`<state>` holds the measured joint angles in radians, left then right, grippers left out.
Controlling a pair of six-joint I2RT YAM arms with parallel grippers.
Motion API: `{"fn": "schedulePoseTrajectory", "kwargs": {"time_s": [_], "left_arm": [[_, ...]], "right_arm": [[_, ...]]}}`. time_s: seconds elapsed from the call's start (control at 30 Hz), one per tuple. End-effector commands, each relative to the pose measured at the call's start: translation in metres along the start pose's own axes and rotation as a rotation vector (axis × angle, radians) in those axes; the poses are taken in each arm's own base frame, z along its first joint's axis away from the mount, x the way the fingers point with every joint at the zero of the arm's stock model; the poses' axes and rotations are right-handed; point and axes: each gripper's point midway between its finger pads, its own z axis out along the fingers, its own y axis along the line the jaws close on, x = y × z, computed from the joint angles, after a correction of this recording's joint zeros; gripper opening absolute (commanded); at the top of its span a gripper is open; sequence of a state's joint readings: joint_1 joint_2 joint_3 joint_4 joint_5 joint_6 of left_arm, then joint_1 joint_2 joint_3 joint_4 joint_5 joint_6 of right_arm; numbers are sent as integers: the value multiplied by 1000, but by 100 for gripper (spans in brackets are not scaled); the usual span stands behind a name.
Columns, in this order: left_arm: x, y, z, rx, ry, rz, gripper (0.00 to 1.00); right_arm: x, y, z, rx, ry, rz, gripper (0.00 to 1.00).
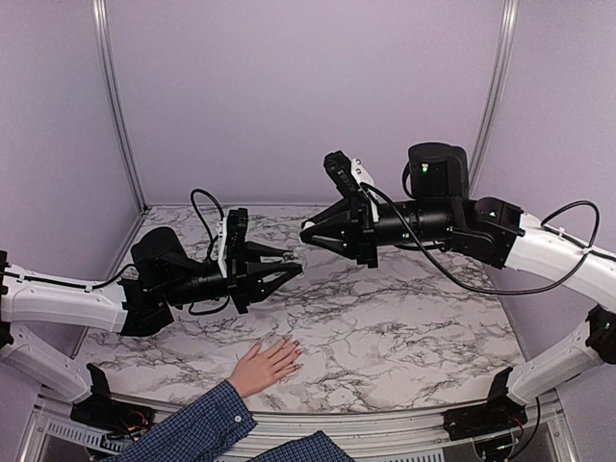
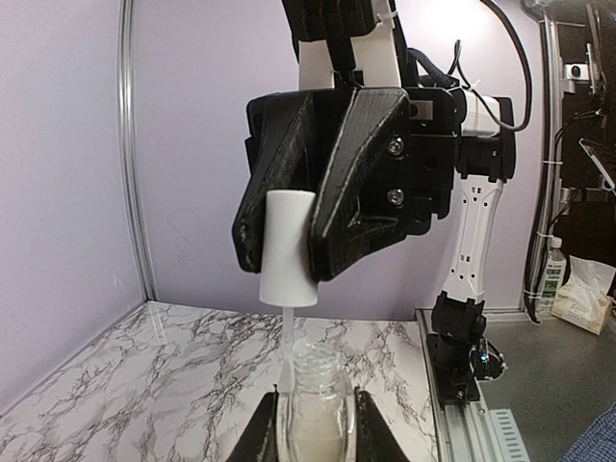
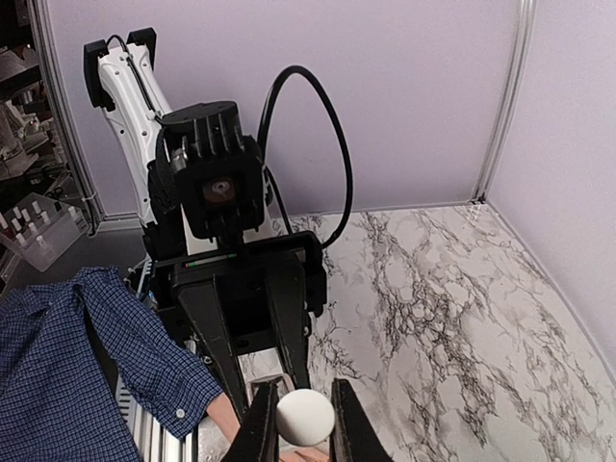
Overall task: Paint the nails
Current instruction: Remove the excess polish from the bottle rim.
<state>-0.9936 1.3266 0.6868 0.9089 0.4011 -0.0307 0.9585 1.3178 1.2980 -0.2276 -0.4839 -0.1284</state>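
Marble-patterned bench (image 1: 404, 318), lower centre of the overhead view: one light-skinned hand (image 1: 262, 368) lay flat, palm down, with a blue plaid sleeve (image 1: 192, 428) running off the bottom edge. Nails (image 1: 292, 350) sat at the fingertip ends, too small to show whether any carried polish.

Left end effector (image 1: 289, 262): closed on a small glass bottle (image 2: 313, 409), held upright in the air at mid-frame, well apart from the hand.

Right end effector (image 3: 298, 423): closed on a white cap (image 2: 289, 245). Its thin brush stem (image 2: 287, 337) reached down to the bottle neck. Whether the bristles were inside the mouth or beside it, I could not tell.

Hazards, as I judged them:
- The stem could catch the rim on lifting, tipping the bottle in its grip or spilling it.
- A loaded brush could drip on the bench or sleeve during the carry down.
- Each nail was far smaller than the end effector, so a slight misplacement would smear skin.
- Too firm a descent would press on the finger.
- The person might shift.
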Motion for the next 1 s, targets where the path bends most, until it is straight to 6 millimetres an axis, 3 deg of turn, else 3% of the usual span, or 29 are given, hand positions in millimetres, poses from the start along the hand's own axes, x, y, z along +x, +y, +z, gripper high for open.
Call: {"fn": "schedulePoseTrajectory", "kwargs": {"time_s": [0.0,0.47,0.97], "left_arm": [[-14,1,2,4,-52,20,0],[-6,4,2,-9,-35,15,0],[-10,2,3,4,-44,17,0]], "right_arm": [[-12,8,-7,-29,-34,-21,0],[-28,15,-18,-40,-86,-41,0],[-18,12,-9,-43,-58,-27,0]]}}
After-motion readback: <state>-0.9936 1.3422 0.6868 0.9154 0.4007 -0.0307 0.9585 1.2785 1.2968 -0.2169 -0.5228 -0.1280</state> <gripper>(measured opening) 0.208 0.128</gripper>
